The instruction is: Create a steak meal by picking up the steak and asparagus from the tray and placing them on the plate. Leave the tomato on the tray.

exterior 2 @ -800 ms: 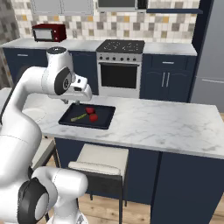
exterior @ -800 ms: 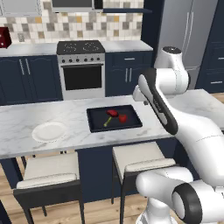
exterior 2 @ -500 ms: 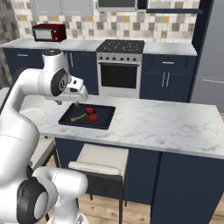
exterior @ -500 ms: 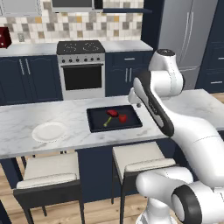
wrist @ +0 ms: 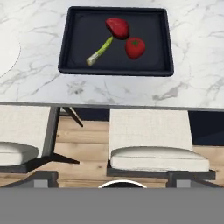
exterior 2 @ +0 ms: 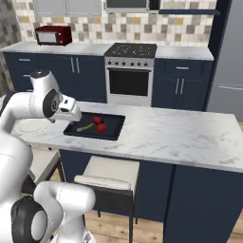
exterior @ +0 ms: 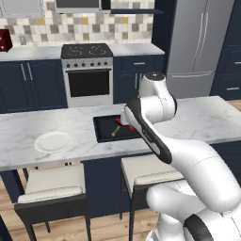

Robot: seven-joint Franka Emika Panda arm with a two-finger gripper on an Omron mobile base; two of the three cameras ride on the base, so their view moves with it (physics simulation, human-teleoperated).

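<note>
Three foods on black rimmed tray (wrist: 68,43): maroon steak (wrist: 117,27), round tomato (wrist: 134,47), thin asparagus (wrist: 99,51), arm arched above counter's front edge, pincer state indiscernible, white round plate (exterior: 52,141) apart.

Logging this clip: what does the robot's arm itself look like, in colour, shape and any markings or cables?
The arm is glossy white, built of thick rounded segments with bulbous joints. Dark grey to black bands and caps mark the joints, including a long dark strip along one link and a dark round cap on the side of a joint. No cables, logos or lettering can be made out.
</note>
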